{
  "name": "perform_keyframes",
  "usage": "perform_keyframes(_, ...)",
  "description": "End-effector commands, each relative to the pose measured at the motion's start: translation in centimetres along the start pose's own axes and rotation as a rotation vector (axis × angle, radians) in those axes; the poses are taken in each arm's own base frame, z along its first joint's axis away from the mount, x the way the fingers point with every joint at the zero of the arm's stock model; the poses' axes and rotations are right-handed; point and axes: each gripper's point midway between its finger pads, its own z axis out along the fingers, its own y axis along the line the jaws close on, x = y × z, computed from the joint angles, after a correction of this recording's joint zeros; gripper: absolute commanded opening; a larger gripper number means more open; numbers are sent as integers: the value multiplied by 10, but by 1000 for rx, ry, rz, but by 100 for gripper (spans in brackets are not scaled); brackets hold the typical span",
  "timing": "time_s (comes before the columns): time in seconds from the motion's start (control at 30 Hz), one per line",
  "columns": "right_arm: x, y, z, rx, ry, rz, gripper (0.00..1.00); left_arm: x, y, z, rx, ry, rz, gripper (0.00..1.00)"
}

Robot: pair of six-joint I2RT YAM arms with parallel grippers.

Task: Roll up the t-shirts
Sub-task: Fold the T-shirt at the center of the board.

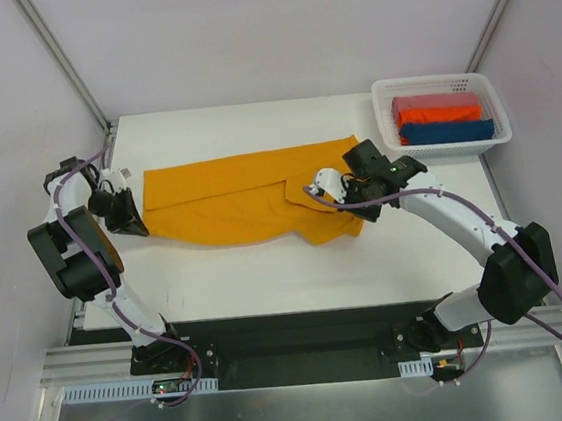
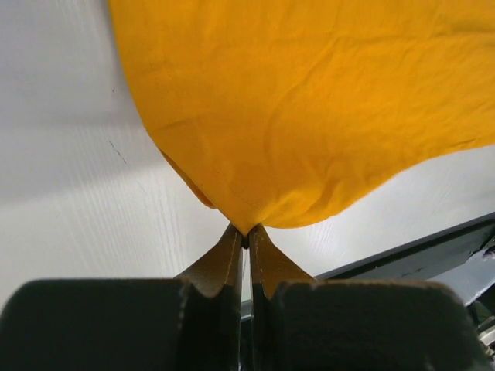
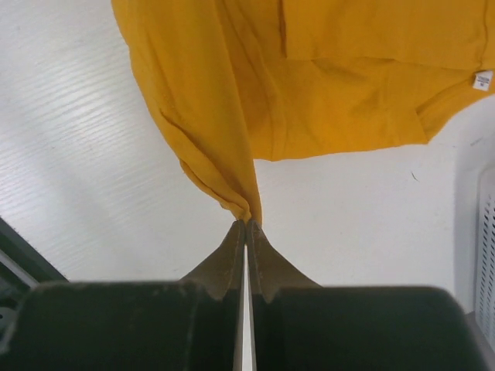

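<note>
A mustard-yellow t-shirt (image 1: 250,199) lies stretched across the white table, folded lengthwise into a long band. My left gripper (image 1: 144,223) is at its left end, shut on a pinch of the t-shirt's edge (image 2: 309,100); in the left wrist view the left gripper's (image 2: 247,232) fingertips meet on the cloth. My right gripper (image 1: 361,207) is at the t-shirt's right end. In the right wrist view the right gripper (image 3: 247,224) is shut on a bunched fold of the t-shirt (image 3: 348,85). A small white label (image 3: 482,80) shows at the far edge.
A white basket (image 1: 436,80) stands at the back right of the table with a red-orange rolled cloth (image 1: 436,109) and a blue one (image 1: 449,132) inside. A black rail (image 1: 304,329) runs along the near edge. White walls enclose the left, back and right.
</note>
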Motion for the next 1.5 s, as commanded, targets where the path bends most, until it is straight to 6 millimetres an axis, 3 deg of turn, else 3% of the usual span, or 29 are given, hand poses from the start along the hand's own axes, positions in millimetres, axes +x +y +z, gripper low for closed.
perform_keyframes(0.0,2,-24,-15,68,2,84,1,-12,-7,-14,12,-8,22,0)
perform_keyframes(0.13,7,-26,-15,67,27,77,1,-22,-10,-15,40,-14,44,0)
perform_keyframes(0.4,-2,-37,-20,82,31,104,1,-11,-22,-16,108,14,52,0)
perform_keyframes(0.53,-8,-65,-19,144,45,144,1,-11,-26,-9,147,32,-1,0)
perform_keyframes(0.8,-27,-136,-17,218,28,212,1,-37,-20,-13,119,-5,-29,0)
perform_keyframes(0.93,-33,-156,-13,228,25,199,1,-46,-15,-12,97,-8,-25,0)
perform_keyframes(1.47,-51,-202,20,242,30,123,1,-95,-6,-6,11,-23,65,0)
